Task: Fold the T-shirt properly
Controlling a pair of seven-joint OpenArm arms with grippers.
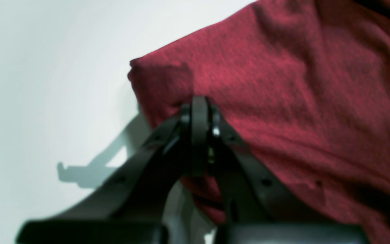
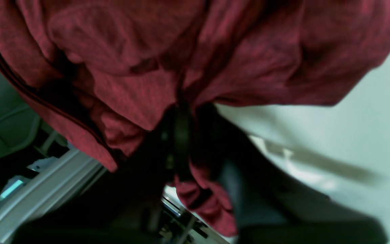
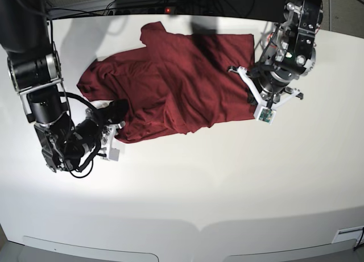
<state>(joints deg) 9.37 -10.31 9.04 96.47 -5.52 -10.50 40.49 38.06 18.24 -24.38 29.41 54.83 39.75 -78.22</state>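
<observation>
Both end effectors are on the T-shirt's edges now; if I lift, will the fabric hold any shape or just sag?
Probably sag: the T-shirt lies wrinkled and bunches into soft folds around the right end effector. It looks thin and light, so the span between that and the left end effector would likely droop. The knit may stretch where pinched.

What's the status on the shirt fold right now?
Left hand shut on T-shirt edge. Right hand closing on bunched fabric. Nothing in the way.

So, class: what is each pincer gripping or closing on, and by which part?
Both are on the shirt. The left pincer pinches a corner of its edge; the right pincer is closing on bunched fabric at the opposite edge.
</observation>
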